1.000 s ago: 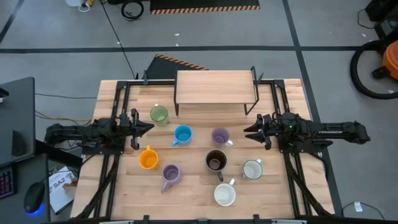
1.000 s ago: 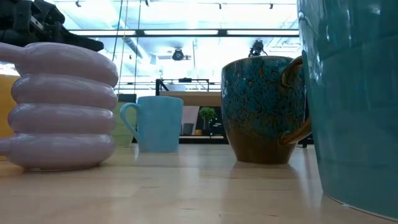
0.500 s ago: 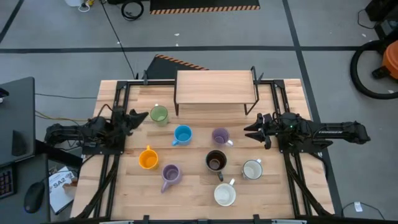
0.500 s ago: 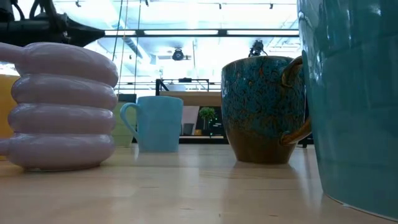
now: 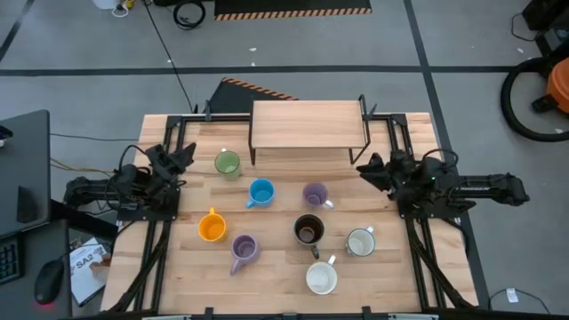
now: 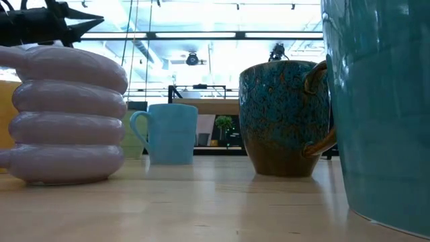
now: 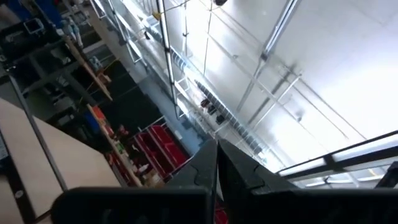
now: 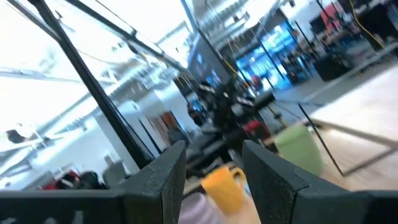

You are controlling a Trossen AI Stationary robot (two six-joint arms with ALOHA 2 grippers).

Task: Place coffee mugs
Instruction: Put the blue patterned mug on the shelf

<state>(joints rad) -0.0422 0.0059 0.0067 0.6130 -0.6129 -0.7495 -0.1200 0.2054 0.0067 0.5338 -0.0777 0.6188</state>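
Eight coffee mugs stand upright on their bases on the wooden table: green (image 5: 228,164), blue (image 5: 260,192), lilac (image 5: 315,194), orange (image 5: 212,227), a second lilac (image 5: 243,250), dark brown (image 5: 308,229), white (image 5: 360,242) and cream (image 5: 321,277). My left gripper (image 5: 184,157) hovers at the table's left side, left of the green mug, shut and tipped upward (image 7: 216,171). At the right side my right gripper (image 5: 366,168) hovers right of the lilac mug, open with nothing between its fingers (image 8: 211,177). Neither touches a mug.
A low wooden shelf on black legs (image 5: 308,124) stands at the table's far edge, behind the mugs. Black frame rails (image 5: 169,142) run along both table sides under the arms. In the low view a ribbed lilac mug (image 6: 64,114) and a teal mug wall (image 6: 383,107) stand close.
Both grippers have risen and tipped their fingers upward. My left gripper has also rolled about its own axis and drawn back toward the table's far left. My right gripper has swung a little toward the far edge. No mug has moved.
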